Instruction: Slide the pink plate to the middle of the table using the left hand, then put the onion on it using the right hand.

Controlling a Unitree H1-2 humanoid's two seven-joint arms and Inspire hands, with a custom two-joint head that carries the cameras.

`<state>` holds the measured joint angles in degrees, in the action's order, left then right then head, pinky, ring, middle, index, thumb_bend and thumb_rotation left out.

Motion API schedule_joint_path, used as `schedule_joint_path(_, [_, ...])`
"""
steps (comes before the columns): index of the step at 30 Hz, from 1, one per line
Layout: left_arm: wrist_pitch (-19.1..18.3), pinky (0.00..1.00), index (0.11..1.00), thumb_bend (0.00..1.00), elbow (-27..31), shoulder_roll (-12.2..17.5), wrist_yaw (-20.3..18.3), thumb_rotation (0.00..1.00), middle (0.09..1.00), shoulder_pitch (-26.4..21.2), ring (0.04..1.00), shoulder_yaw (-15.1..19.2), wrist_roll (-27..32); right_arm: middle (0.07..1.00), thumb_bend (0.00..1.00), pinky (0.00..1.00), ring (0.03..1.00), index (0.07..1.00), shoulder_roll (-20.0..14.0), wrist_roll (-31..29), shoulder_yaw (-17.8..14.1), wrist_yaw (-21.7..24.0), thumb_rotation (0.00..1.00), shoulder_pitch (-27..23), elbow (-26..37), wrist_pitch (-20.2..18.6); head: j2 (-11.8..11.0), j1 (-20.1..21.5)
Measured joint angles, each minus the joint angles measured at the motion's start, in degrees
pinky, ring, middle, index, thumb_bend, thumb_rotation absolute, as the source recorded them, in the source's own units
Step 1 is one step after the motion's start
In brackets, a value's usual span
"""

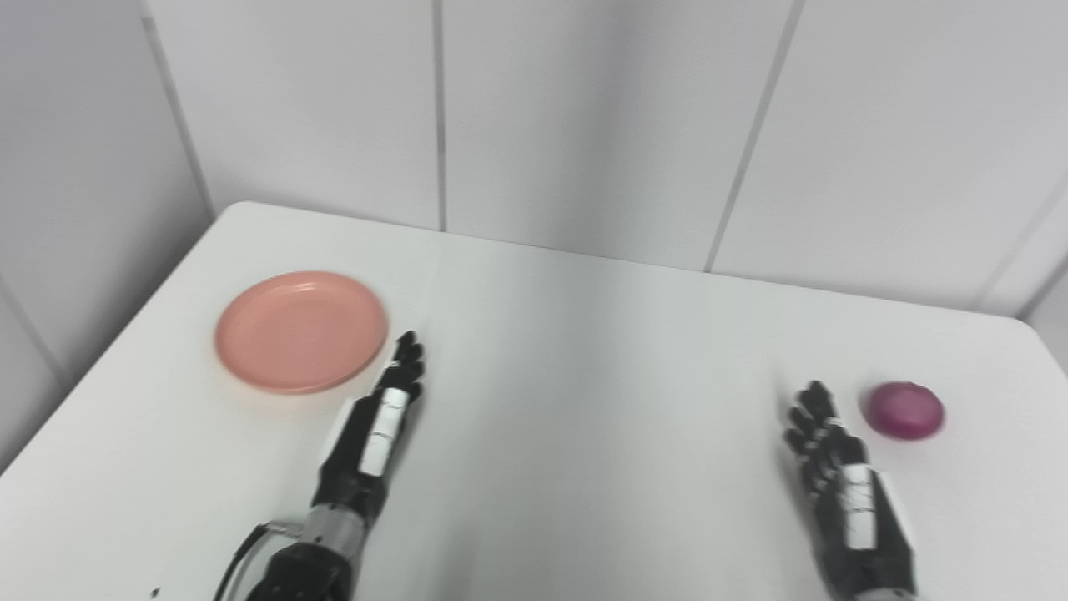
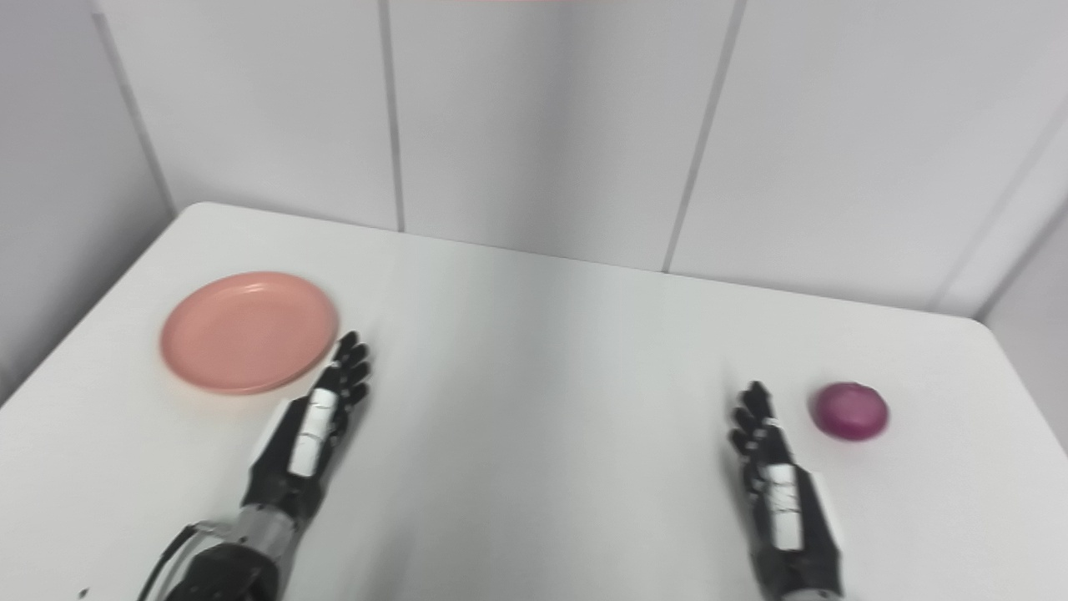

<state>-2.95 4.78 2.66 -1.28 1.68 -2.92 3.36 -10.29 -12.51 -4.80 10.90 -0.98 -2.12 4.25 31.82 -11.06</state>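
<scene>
plate (image 1: 300, 330) lies on the surface (image 1: 584, 376) at far left. left robot hand (image 1: 380, 417) sits just right of the plate and nearer the front edge, fingertips close beside the plate rim; contact cannot be confirmed. onion (image 1: 904, 410) lies on the surface at far right. right robot hand (image 1: 838, 467) sits just left of the onion, apart from it. wall panels (image 1: 584, 125) stand behind the surface.
</scene>
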Motion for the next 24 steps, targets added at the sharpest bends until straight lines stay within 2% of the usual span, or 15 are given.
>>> schedule_joint_path(4, [1.6, 1.0, 1.0, 0.75, -1.0, -0.7, 1.7, 1.0, 1.0, -0.2, 1.0, -0.9, -1.2, 1.0, 0.91, 1.0, 1.0, 1.0, -1.9, -1.4, -1.3, 1.1, 0.96, -0.4, -1.5, 0.8, -1.1, -2.3])
schedule_joint_path(9, [2.6, 1.0, 1.0, 0.76, -2.2, -2.4, 2.8, 1.0, 1.0, -0.7, 1.0, -1.3, -2.4, 1.0, 0.9, 1.0, 1.0, 1.0, -2.7, -2.7, -1.7, 2.1, 0.97, -0.3, -1.8, 0.8, -2.9, -5.5])
schedule_joint_path(13, [3.0, 1.0, 1.0, 0.75, -2.9, -4.4, 2.8, 1.0, 1.0, -0.9, 1.0, -2.3, -2.5, 1.0, 0.87, 1.0, 1.0, 1.0, -3.0, -4.0, -2.0, 3.1, 0.99, -0.7, -2.6, 0.8, -3.3, -5.8])
schedule_joint_path(15, [3.1, 1.0, 1.0, 0.74, -3.3, -5.2, 2.7, 1.0, 1.0, -1.1, 1.0, -2.5, -2.6, 1.0, 0.88, 1.0, 1.0, 1.0, -3.3, -4.1, -2.0, 3.4, 0.98, -0.9, -3.1, 0.8, -4.0, -5.9])
schedule_joint_path(24, [3.5, 1.0, 1.0, 0.78, -2.9, -5.3, 1.5, 1.0, 1.0, -1.1, 1.0, -2.1, -2.1, 1.0, 0.94, 1.0, 1.0, 1.0, -3.4, -4.7, -2.2, 3.9, 0.95, -1.6, -4.0, 0.8, -5.5, -5.6])
